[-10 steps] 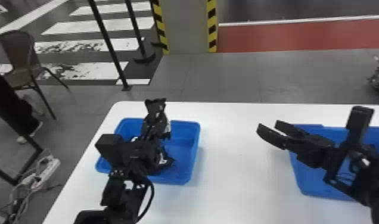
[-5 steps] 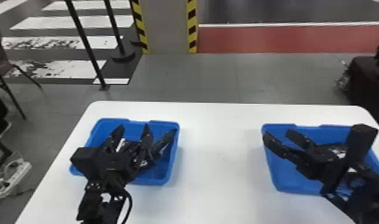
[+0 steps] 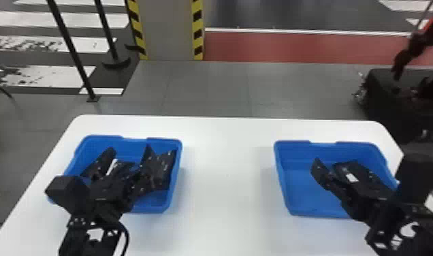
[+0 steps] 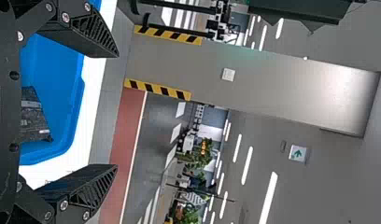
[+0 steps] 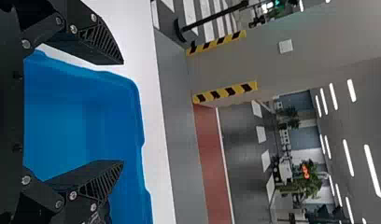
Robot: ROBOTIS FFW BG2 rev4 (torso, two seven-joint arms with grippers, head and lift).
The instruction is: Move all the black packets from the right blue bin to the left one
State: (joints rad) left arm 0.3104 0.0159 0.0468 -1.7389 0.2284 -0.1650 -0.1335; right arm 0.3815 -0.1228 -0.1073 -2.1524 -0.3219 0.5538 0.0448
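Above the left blue bin (image 3: pixel 130 149), my left gripper (image 3: pixel 129 152) has its fingers spread. A black packet (image 3: pixel 164 165) leans by that bin's right wall. The left wrist view shows my left gripper (image 4: pixel 117 111) open, with a black packet (image 4: pixel 34 116) in the bin beyond it. Over the right blue bin (image 3: pixel 304 201) is my right gripper (image 3: pixel 345 170), beside a black packet with a white label (image 3: pixel 351 177), partly hidden by the arm. My right gripper (image 5: pixel 123 113) stands open in its wrist view, nothing between its fingertips, above the blue bin (image 5: pixel 62 126).
Both bins stand on a white table (image 3: pixel 226 190), with a wide strip of tabletop between them. Beyond the far edge are a striped pillar (image 3: pixel 168 30) and, at the right, a dark case (image 3: pixel 379 98) on the floor.
The head view has shifted. My left gripper's fingers are farther apart, and a packet lies apart from them at the bin's right side. My right gripper has moved from the right bin's left edge to over its inside.
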